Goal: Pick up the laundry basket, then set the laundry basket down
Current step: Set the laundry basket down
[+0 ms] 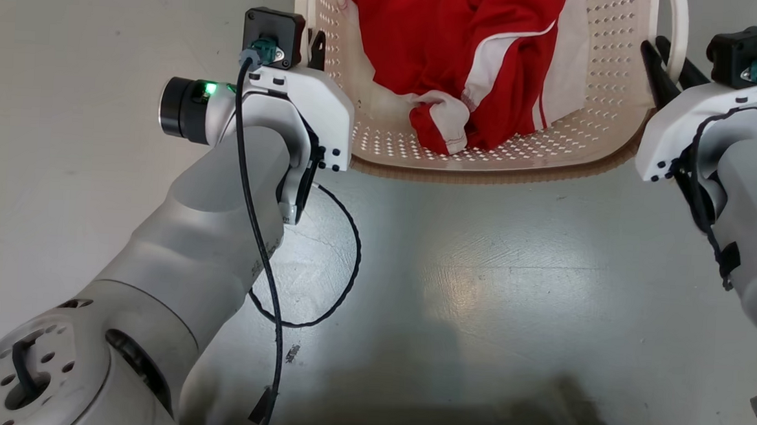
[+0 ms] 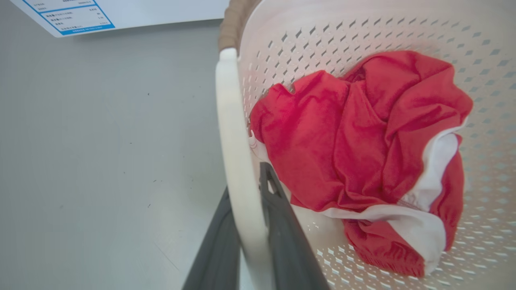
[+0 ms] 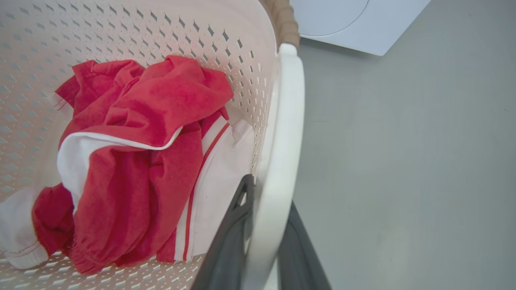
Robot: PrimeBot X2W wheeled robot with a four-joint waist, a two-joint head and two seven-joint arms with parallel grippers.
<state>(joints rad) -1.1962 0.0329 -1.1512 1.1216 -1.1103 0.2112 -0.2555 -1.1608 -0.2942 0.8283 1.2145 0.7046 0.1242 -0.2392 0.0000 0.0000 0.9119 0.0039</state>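
Observation:
The laundry basket (image 1: 583,145), cream-white and perforated with a brown woven-look rim, sits at the top middle of the head view. A crumpled red and white garment (image 1: 465,42) lies inside it. My left gripper (image 1: 317,44) is shut on the basket's left loop handle (image 2: 231,121), one dark finger on each side of the white band (image 2: 245,179). On the other side, my right gripper (image 1: 665,65) is shut on the right loop handle (image 3: 282,121) in the same way (image 3: 270,192). Whether the basket's base touches the floor is hidden.
Glossy grey floor (image 1: 478,295) spreads in front of the basket. A black cable (image 1: 343,262) from my left arm loops over it. A white washing machine (image 3: 346,24) stands beyond the right handle. A white panel with a blue-framed label (image 2: 76,16) lies beyond the left handle.

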